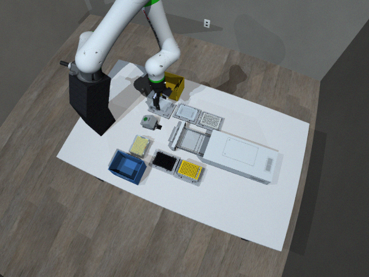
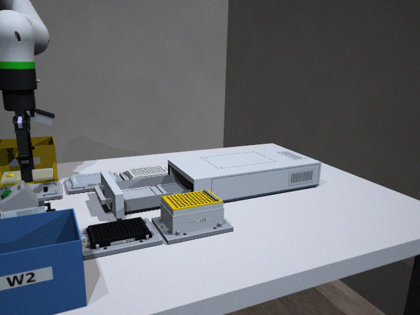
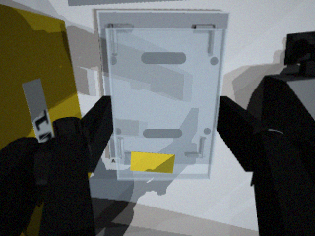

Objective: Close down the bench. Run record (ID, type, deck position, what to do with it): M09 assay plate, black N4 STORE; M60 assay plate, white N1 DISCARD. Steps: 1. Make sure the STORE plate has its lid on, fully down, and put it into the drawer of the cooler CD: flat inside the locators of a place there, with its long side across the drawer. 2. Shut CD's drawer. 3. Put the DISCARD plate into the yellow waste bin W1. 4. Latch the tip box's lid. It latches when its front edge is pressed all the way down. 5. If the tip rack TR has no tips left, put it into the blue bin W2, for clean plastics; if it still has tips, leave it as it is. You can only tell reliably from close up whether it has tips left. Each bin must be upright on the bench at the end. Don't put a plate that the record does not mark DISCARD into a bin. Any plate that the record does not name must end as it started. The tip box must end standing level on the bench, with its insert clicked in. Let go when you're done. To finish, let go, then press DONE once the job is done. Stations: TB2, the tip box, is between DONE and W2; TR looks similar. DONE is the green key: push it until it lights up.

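Note:
My gripper (image 3: 164, 111) is shut on a clear lid (image 3: 162, 98) with a yellow tag, gripped by its long sides. It holds the lid a little above an empty grey nest (image 1: 162, 111) beside the yellow bin W1 (image 1: 173, 85). The lid looks like a pale slab in the side view (image 2: 20, 175). The black plate (image 1: 164, 161) sits uncovered in its nest at the front, next to the blue bin W2 (image 1: 127, 167). Cooler CD (image 1: 241, 154) has its drawer (image 1: 192, 139) pulled open and empty.
Two white plates (image 1: 187, 112) (image 1: 210, 119) sit in nests right of my gripper. The green DONE key (image 1: 146, 119) is just in front of it. The pale tip box (image 1: 139, 146) stands behind W2. The yellow-topped rack TR (image 1: 189, 170) stands right of the black plate.

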